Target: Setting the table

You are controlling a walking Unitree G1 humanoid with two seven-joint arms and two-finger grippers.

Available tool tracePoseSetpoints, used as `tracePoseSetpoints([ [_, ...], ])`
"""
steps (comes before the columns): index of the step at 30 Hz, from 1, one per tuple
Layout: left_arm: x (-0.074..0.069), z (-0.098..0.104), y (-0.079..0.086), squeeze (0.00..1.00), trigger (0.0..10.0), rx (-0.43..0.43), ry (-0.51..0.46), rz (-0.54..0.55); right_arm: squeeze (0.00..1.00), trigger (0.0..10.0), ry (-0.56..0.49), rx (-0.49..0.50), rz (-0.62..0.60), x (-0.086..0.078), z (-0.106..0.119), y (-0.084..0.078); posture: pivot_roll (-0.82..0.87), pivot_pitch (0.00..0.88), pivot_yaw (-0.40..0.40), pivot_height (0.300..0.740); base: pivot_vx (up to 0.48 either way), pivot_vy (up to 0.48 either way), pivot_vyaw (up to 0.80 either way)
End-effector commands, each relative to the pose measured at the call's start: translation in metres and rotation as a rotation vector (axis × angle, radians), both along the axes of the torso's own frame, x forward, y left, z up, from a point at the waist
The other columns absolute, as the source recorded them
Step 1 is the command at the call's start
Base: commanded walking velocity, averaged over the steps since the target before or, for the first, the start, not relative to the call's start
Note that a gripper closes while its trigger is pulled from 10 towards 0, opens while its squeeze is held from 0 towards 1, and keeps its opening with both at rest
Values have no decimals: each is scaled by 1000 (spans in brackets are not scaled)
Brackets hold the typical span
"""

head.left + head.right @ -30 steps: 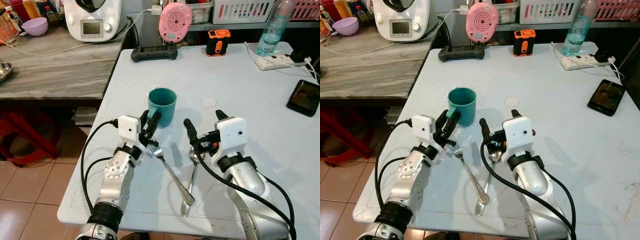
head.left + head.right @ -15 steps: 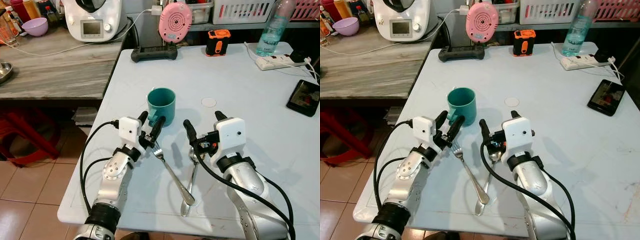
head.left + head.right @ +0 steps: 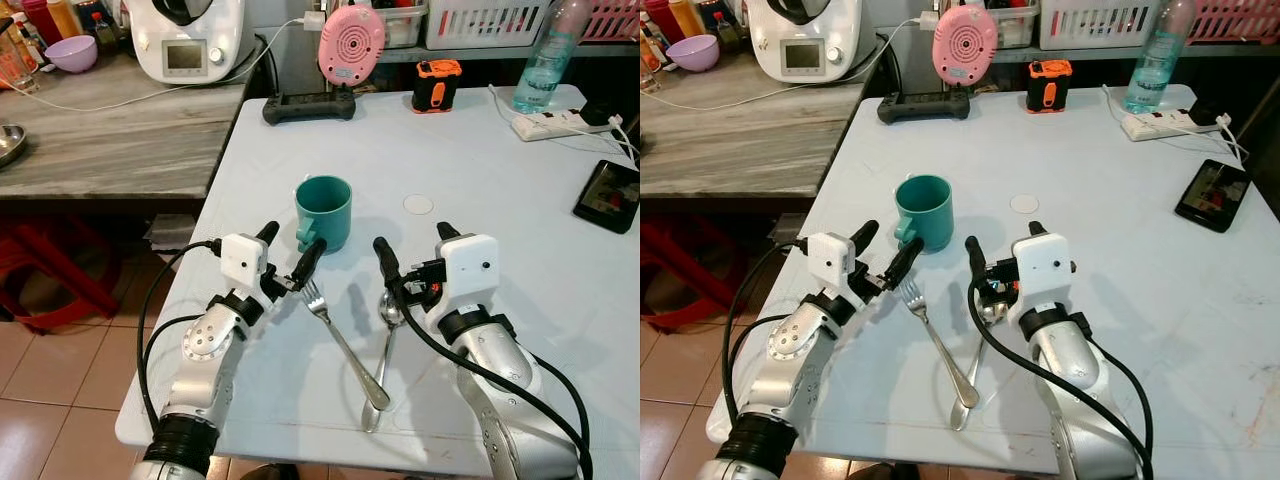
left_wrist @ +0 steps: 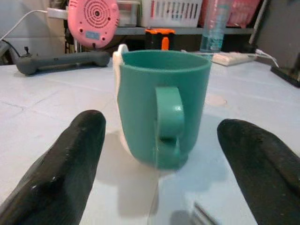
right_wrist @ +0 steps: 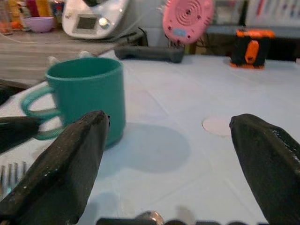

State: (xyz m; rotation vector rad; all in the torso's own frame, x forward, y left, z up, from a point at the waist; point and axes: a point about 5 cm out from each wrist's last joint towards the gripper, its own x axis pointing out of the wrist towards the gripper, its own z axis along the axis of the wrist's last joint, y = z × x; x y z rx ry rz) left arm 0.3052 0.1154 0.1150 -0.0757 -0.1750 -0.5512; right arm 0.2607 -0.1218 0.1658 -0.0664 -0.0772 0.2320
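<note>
silver arms (image 3: pixel 212 340), white wrist boxes, black cables

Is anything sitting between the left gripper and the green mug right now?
Nothing visible does. The left gripper is open above the table, its fingers pointing at the mug with bare tabletop between. The mug's handle faces the gripper. The fork lies off to the side.

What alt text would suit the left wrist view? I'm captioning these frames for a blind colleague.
A teal mug stands upright on a pale blue table, its handle facing the camera, framed between the left gripper's two open black jaws, which do not touch it. Behind it sit a pink round gadget, a dark grey handset and an orange-and-black device.
</note>
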Motion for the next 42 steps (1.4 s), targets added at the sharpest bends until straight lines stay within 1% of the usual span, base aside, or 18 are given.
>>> tracePoseSetpoints([
  [1, -3, 1, 10, 1000, 10000, 14, 2, 16, 0, 10000, 38, 18, -10, 0, -5, 0, -157, 117, 104, 740, 0, 0, 0],
  [3, -8, 2, 20, 1000, 10000, 30, -1, 48, 0, 10000, 56, 36, -11, -1, -8, 1, -151, 121, 105, 740, 0, 0, 0],
  [6, -8, 2, 20, 1000, 10000, 30, -1, 48, 0, 10000, 56, 36, -11, -1, -8, 1, -151, 121, 105, 740, 0, 0, 0],
  [8, -12, 5, 32, 1000, 10000, 43, -8, 108, 0, 10000, 67, 45, -3, -2, -10, 3, -144, 124, 105, 740, 0, 0, 0],
  [9, -12, 5, 32, 1000, 10000, 43, -8, 108, 0, 10000, 67, 45, -3, -2, -10, 3, -144, 124, 105, 740, 0, 0, 0],
  [11, -15, 7, 45, 1000, 10000, 54, -14, 180, 0, 10000, 45, 16, 20, -3, -9, 6, -132, 127, 105, 740, 0, 0, 0],
  [16, -17, 11, 56, 1000, 10000, 62, -23, 246, 0, 10000, 29, 37, 58, -6, -7, 9, -132, 127, 105, 740, 0, 0, 0],
  [18, -23, 12, 69, 1000, 10000, 80, -20, 332, 0, 10000, 71, 70, 52, -9, -12, 6, -115, 131, 107, 740, 0, 0, 0],
  [19, -23, 12, 69, 1000, 10000, 80, -20, 332, 0, 10000, 71, 70, 52, -9, -12, 6, -115, 131, 107, 740, 0, 0, 0],
  [21, -31, 7, 85, 1000, 10000, 147, 34, 461, 0, 10000, 109, 71, 31, -13, -19, 0, -106, 134, 112, 740, 0, 0, 0],
  [22, -31, 7, 85, 1000, 10000, 147, 34, 461, 0, 10000, 109, 71, 31, -13, -19, 0, -106, 134, 112, 740, 0, 0, 0],
  [24, -39, 1, 91, 1000, 10000, 166, 74, 500, 0, 10000, 120, 77, 23, -15, -22, -3, -99, 133, 112, 740, 0, 0, 0],
  [28, -40, 0, 88, 1000, 10000, 153, 87, 483, 0, 10000, 124, 88, 25, -15, -23, -2, -100, 133, 109, 740, 0, 0, 0],
  [29, -38, 0, 85, 412, 10000, 146, 94, 483, 0, 10000, 120, 90, 29, -15, -22, -1, -100, 133, 109, 740, 0, 0, -800],
  [30, -38, 0, 85, 412, 10000, 146, 94, 483, 0, 10000, 120, 90, 29, -15, -22, -1, -100, 133, 109, 740, 0, 0, -800],
  [31, -36, 2, 81, 0, 10000, 140, 100, 470, 0, 10000, 118, 91, 32, -14, -21, -1, -105, 131, 107, 740, 0, 0, -800],
  [38, -34, 4, 73, 0, 10000, 125, 116, 447, 0, 10000, 112, 90, 28, -12, -20, -1, -105, 131, 107, 740, 0, 0, -800],
  [42, -34, 4, 72, 0, 10000, 120, 119, 447, 0, 10000, 104, 98, 24, -12, -20, -1, -103, 126, 103, 740, 0, 0, 0],
])
